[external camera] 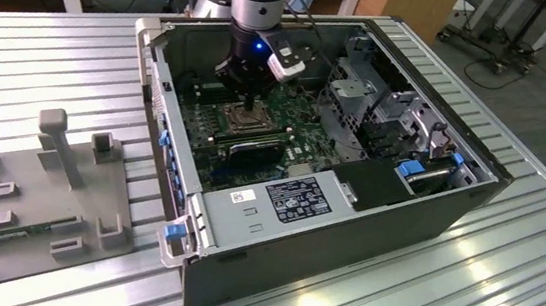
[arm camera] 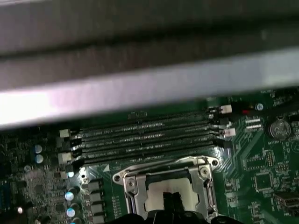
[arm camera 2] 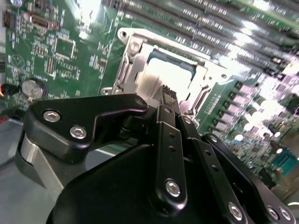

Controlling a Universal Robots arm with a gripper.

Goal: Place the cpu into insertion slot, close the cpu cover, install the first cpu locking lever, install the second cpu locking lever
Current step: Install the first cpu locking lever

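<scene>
The insertion slot (external camera: 243,123) sits on the green board inside the open computer case. In it lies the cpu (arm camera 2: 170,74), its dull silver top showing through the cut-out of the cpu cover (arm camera 2: 130,70), which lies flat around it. In the first wrist view the cpu (arm camera: 156,189) and the cpu cover (arm camera: 208,186) show the same way. My gripper (arm camera 2: 166,91) points straight down at the socket, fingers shut together with nothing between them, tips at or just above the cpu's near edge. The locking levers can be seen along the sides of the cpu cover.
Long black memory slots (arm camera: 145,140) run beside the socket. A coin battery (arm camera 2: 32,87) sits on the board. The case's walls (external camera: 163,137) and drive bays (external camera: 394,130) hem the arm in. A grey fixture tray (external camera: 31,199) lies on the ribbed table at the exterior view's left.
</scene>
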